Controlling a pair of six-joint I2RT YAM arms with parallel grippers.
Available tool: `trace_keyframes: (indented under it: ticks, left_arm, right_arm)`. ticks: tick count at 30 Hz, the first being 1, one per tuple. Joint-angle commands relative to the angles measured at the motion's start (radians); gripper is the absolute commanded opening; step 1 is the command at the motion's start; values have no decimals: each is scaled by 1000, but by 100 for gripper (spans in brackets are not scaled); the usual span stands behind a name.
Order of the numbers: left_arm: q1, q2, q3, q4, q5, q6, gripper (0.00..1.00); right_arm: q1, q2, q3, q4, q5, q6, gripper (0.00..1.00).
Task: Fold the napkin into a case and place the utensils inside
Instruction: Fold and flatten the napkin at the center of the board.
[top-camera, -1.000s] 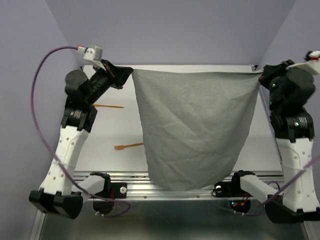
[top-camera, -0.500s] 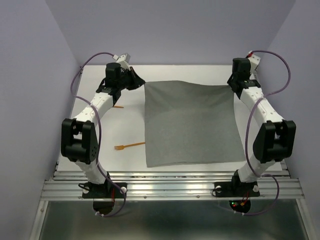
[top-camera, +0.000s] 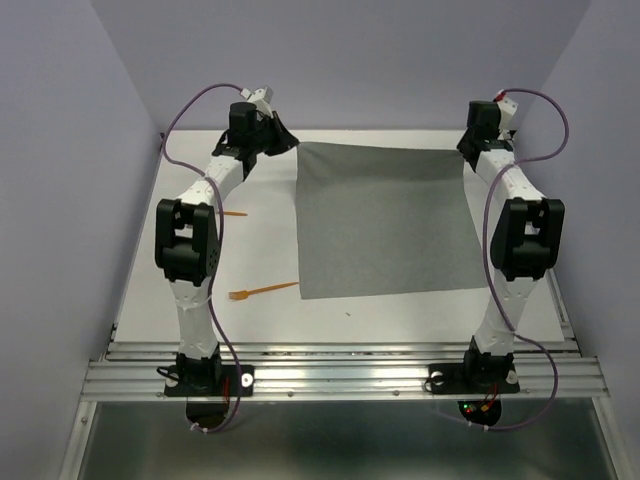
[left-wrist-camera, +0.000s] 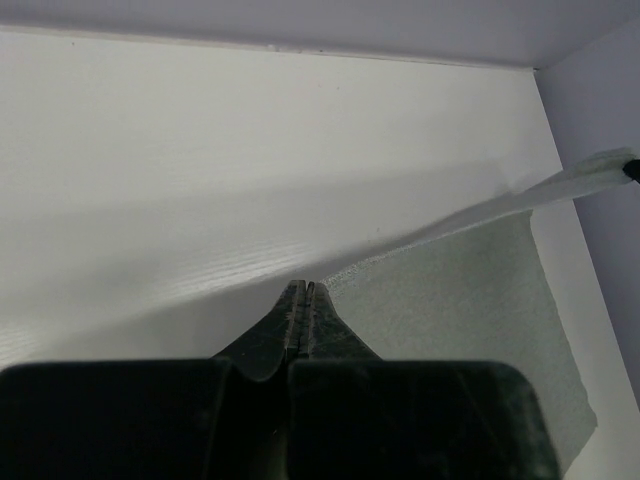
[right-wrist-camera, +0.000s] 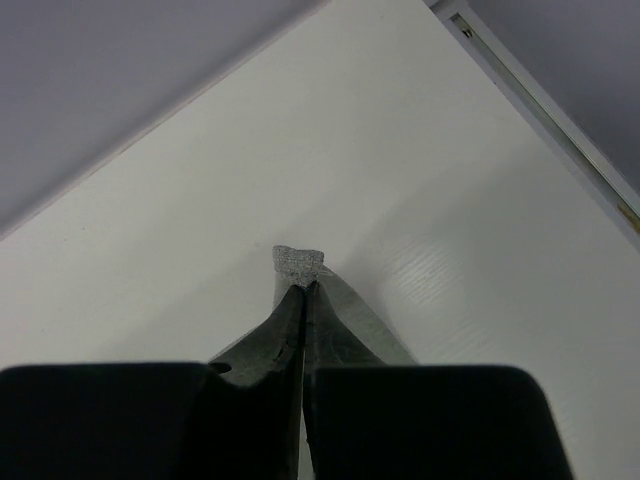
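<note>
Top external view gives us the napkin (top-camera: 385, 220) opened out, its far edge held up off the white table (top-camera: 250, 250) by both grippers. It is one layer, not yet folded into a case. It reads as nearly square, so it has no real long axis. Its sides run roughly in line with the table's edges, and the near edge is a little wider than the far one.

We see both arms stretched to the far side. The left gripper (top-camera: 289, 143) is at the napkin's far left corner and the right gripper (top-camera: 465, 149) is at its far right corner. The far edge is drawn straight between them.

From the left wrist, we see the jaws pressed together on that corner, and the cloth's edge rises taut up and to the right. From the right wrist, the jaws are likewise clamped, with a small tab of grey cloth poking out past the tips.

We find the fork (top-camera: 265, 291) left of the napkin's near left corner. Its long axis runs almost left to right, with the tines pointing left and the handle end at the napkin's edge. We cannot tell whether it touches. The second utensil (top-camera: 236, 213) lies farther back beside the left arm, also lengthwise left to right and partly hidden by the arm.
</note>
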Motion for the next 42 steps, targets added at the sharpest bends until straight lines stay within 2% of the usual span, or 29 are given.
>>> trace_keyframes:
  ticks: [1,5,9,13,19,27,36,42]
  left_arm:
    - [-1,45,128,-13,15,17,0]
    - [-1,78,205,-40,32,17,0]
    - [-1,54,182,-43,47,18,0]
    - [-4,-1,144,-89,72,37,0]
    - [-35,-137,-8,-148,54,77,0]
    - [-56,-363,-332,-118,32,43,0]
    - [-76,-647,-626,-118,7,18,0]
    - [-110,-730,-746,-94,35,-2,0]
  right_arm:
    - [-24,11,68,62,-40,19,1]
    - [-42,2,52,61,-75,28,1]
    - [-53,-46,12,15,-128,51,1]
    - [-53,-148,-103,-39,-159,96,1]
    - [-53,-293,-275,-120,-181,148,1]
    - [-53,-529,-494,-206,-233,183,1]
    - [-53,-711,-688,-297,-130,235,1]
    - [-113,-794,-772,-304,-84,275,1]
